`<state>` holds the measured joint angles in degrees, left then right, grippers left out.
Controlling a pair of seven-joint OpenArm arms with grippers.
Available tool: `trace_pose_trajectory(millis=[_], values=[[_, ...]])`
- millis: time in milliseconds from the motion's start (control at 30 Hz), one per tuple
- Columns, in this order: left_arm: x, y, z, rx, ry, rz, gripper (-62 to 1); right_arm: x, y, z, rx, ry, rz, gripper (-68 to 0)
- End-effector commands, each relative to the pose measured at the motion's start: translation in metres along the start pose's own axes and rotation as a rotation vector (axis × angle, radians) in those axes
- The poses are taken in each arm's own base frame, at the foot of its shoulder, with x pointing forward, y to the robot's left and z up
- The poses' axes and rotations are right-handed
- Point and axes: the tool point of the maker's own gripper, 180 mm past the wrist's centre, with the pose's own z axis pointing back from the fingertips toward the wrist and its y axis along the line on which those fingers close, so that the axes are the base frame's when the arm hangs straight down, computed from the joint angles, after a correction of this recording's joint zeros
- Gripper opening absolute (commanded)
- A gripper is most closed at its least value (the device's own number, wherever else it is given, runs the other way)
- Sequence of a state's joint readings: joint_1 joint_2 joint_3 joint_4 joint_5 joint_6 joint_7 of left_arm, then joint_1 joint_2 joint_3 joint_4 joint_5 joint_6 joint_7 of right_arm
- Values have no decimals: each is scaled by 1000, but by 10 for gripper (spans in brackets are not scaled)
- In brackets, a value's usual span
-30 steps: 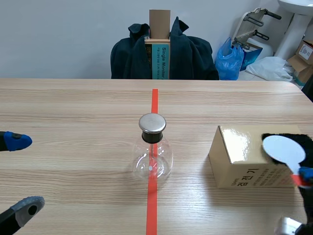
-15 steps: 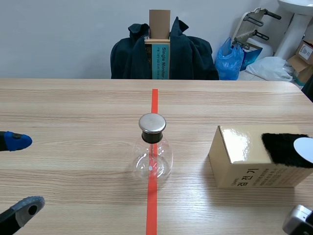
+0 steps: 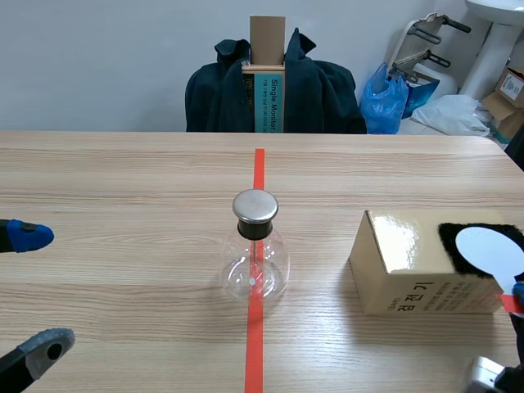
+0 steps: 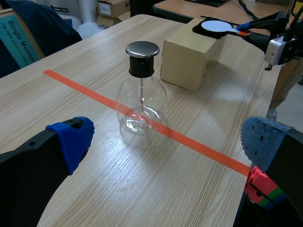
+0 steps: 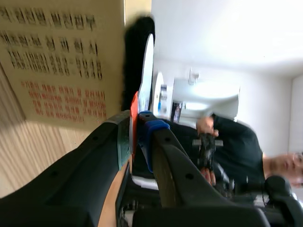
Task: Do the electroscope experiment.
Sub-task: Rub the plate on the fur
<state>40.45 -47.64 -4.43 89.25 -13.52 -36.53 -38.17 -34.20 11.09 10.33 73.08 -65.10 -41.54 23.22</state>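
The electroscope, a clear glass flask with a metal cap, stands on the red tape line at the table's middle; the left wrist view shows this flask ahead of my left gripper. That left gripper stands open with nothing in it at the left edge. My right gripper is shut on the red handle of a white paddle. The paddle's disc lies against a black fur patch on top of a tan box.
The tan box sits right of the flask, close to the table's right edge. Beyond the far edge stands a chair draped with a dark jacket. A person shows in the background of the right wrist view.
The white disc slid right across the fur, almost out of view, then came back left over it. The left arm and flask have not moved.
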Motion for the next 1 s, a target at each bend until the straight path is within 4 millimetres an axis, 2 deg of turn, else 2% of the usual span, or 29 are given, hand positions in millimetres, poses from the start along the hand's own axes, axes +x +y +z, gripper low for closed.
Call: trace_pose_trajectory(millis=[0,67,267,567,767,967], values=[[8,-1,-2,-1,-38,4,14,-15,-18,-1,-73,54,29,-667],[8,-1,-2,-1,-38,4,14,-16,-18,-1,-72,59,29,-667],[8,-1,-2,-1,-38,4,14,-1,-18,-2,-71,-24,31,-667],[8,-1,-2,-1,-38,4,14,0,-18,-2,-71,-26,31,-667],[8,-1,-3,-1,-34,3,14,-8,-19,-1,-73,-7,44,-667],[7,-1,-3,-1,-34,3,14,-25,-22,3,-72,24,76,-667]])
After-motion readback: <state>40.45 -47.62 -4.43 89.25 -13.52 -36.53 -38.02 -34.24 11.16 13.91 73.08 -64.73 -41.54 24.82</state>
